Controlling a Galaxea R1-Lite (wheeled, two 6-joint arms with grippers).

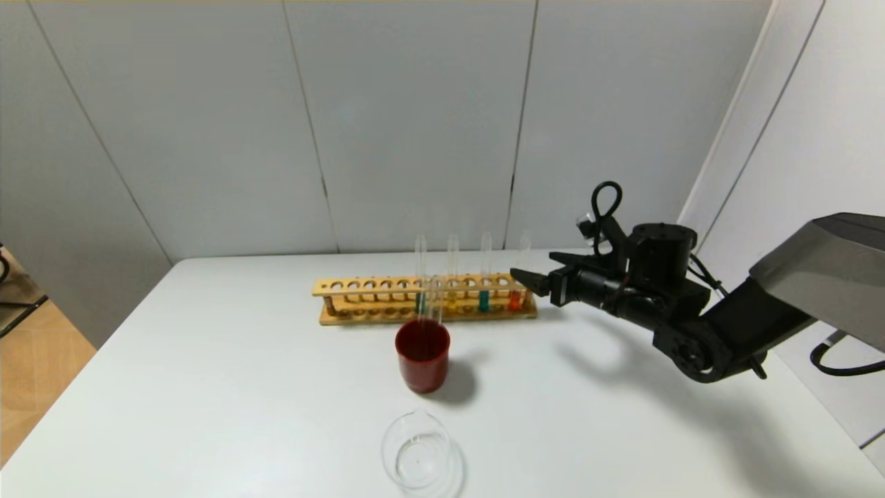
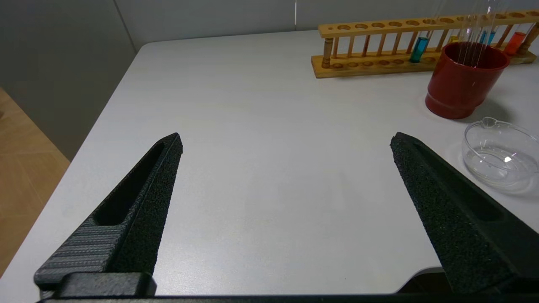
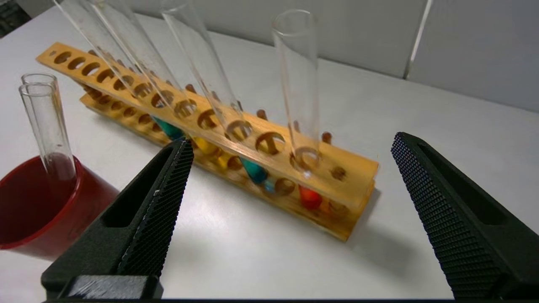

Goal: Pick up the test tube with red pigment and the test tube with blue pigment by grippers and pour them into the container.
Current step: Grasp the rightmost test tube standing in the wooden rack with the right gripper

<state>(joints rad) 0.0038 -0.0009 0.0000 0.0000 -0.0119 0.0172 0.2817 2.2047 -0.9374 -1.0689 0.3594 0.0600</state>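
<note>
The test tube with red pigment point(image 1: 515, 299) stands in the end hole of the wooden rack point(image 1: 373, 287), and the test tube with blue pigment point(image 1: 484, 300) is two holes to its left. My right gripper point(image 1: 531, 263) hovers open at the rack's right end, level with the tubes' upper halves and touching nothing. In the right wrist view the red tube point(image 3: 309, 197) and blue tube point(image 3: 252, 168) lie beyond my open right gripper point(image 3: 291, 142). The container point(image 1: 422, 460), a low clear beaker, sits near the table's front edge. My left gripper point(image 2: 287, 139) is open over bare table, left of the container point(image 2: 501, 158).
A dark-red cup point(image 1: 422, 355) holding two empty glass tubes stands between the rack and the container. A green-bottomed tube point(image 1: 420, 301) and a yellow-bottomed tube point(image 1: 452, 299) also stand in the rack. The table's left edge point(image 2: 105, 109) drops to the floor.
</note>
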